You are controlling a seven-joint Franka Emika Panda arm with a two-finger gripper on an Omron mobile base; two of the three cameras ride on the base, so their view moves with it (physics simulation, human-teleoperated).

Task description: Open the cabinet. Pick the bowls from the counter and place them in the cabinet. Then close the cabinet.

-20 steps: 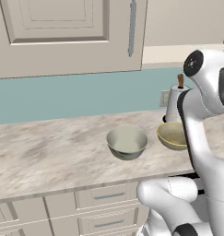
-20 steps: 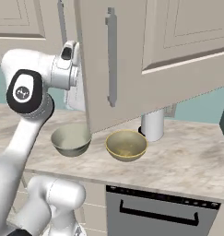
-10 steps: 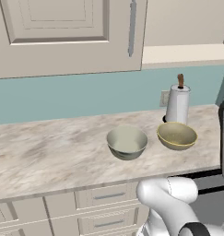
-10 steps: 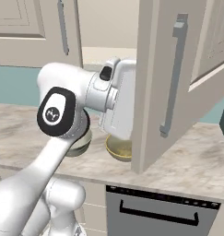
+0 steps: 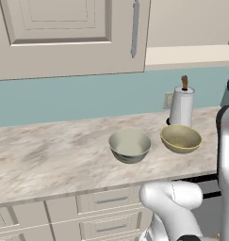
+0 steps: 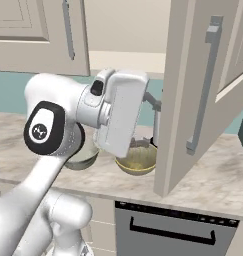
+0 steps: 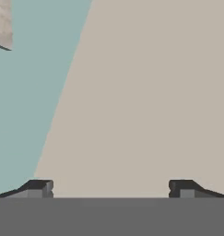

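The cabinet point(image 5: 64, 37) hangs above the counter point(image 5: 50, 160). Its left door is shut, and its right door point(image 6: 193, 100) stands swung out with its grey bar handle point(image 6: 203, 90) facing me. Two bowls sit side by side on the counter: a greyish-white one point(image 5: 130, 145) point(image 6: 83, 157) and a tan-yellow one point(image 5: 181, 139) point(image 6: 138, 160). My wrist point(image 6: 120, 120) hovers above them, just left of the open door. In the hand view my gripper point(image 7: 111, 189) is open with nothing between its fingertips point(image 7: 39, 186), facing a flat beige panel.
A white canister with a brown knob point(image 5: 182, 106) stands behind the yellow bowl against the teal wall point(image 5: 64, 99). Beige drawers point(image 5: 111, 200) run below the counter, and a dark-handled appliance front point(image 6: 168, 230) sits under its right end. The open shelf point(image 5: 191, 54) shows beige.
The right door has swung further out, toward the right of the right base view. My wrist has followed it to the right. The bowls have not moved.
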